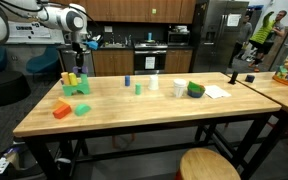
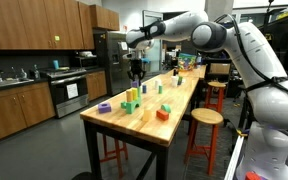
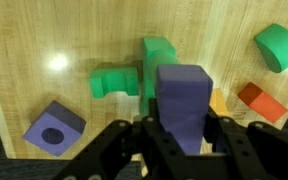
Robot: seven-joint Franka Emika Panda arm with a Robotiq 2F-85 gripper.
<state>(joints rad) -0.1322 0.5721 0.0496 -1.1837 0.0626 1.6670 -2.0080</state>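
Note:
My gripper point(image 3: 181, 140) is shut on a purple block point(image 3: 182, 100) and holds it above the left end of the wooden table point(image 1: 134, 108). In the wrist view a green block structure point(image 3: 134, 75) lies right below the held block, with a yellow block point(image 3: 218, 101) peeking out beside it. In both exterior views the gripper point(image 1: 77, 55) point(image 2: 136, 70) hangs over the stack of green and yellow blocks point(image 1: 76, 82) point(image 2: 132, 100). The held block is small and dark in those views.
A purple block with a round hole point(image 3: 54, 128) point(image 2: 104, 107) lies near the table corner. An orange block point(image 3: 260, 101) point(image 1: 61, 110) and a green block point(image 3: 279, 46) point(image 1: 82, 109) lie nearby. A white cup point(image 1: 178, 89), a green bowl point(image 1: 196, 90) and paper point(image 1: 217, 91) sit further along. A stool point(image 1: 209, 164) stands beside the table.

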